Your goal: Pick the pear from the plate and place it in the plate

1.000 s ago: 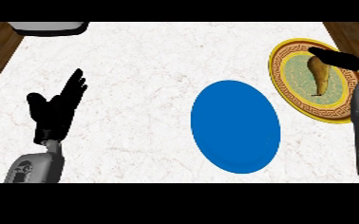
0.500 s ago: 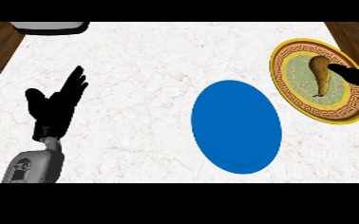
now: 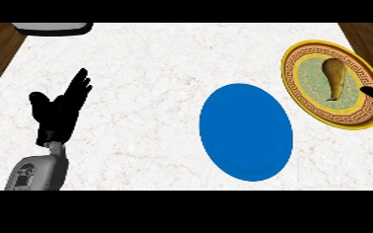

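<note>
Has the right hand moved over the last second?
Yes. The right hand has pulled back off the pear toward the view's right edge; only a tip shows beside the gold-rimmed plate.

White marble counter (image 3: 160, 69), grey tray-like obj at top-left edge (image 3: 53, 27), wood floor at corners (image 3: 7, 42)

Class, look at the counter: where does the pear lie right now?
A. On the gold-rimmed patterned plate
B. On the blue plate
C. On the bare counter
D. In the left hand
A: the pear rests on the gold-rimmed patterned plate, while the blue plate holds nothing.
</note>
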Robot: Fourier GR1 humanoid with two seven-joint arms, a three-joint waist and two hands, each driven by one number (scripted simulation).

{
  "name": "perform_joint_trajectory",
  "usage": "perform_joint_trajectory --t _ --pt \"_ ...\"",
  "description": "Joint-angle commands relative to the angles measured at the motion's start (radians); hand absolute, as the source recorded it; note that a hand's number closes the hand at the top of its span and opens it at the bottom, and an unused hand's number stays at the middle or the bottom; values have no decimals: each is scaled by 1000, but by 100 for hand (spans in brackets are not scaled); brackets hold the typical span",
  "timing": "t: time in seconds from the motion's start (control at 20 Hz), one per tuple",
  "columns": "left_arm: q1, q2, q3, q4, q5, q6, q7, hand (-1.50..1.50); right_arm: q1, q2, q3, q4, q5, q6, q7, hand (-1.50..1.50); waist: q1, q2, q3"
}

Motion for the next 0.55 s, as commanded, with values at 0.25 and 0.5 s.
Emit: perform_joint_trajectory --t 0.25,0.5 --pt "19 -5 3 -24 -8 -18 5 0 116 -60 -27 20 -44 31 -37 -150 0 0 0" --pt "-26 -10 17 46 -10 -19 -9 0 153 -112 -47 56 -79 92 -56 -150 -1 1 0"
